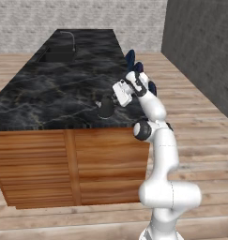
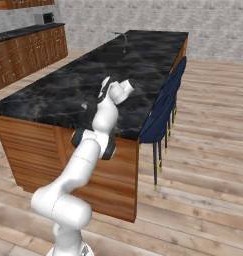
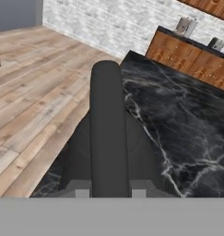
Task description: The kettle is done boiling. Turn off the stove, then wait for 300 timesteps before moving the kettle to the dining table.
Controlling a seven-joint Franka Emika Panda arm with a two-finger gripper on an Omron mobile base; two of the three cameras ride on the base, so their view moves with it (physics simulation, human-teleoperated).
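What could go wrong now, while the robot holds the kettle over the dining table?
1. The gripper is shut on the thin handle of the kettle, so the kettle may swing or tip if the arm moves quickly.
2. The kettle sits near the front edge of the dining table, above the wooden floor. If released too close to that edge, it could probably slide off.
3. The hand view is largely blocked by the handle, so judging the height over the marble may be hard.

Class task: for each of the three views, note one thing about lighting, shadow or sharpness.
Left base view: flat, even light, the kettle a dark featureless blob. Right base view: marble dining table shows pale veins, no glare. Hand view: kettle handle up close looks soft-edged; no cast shadows.
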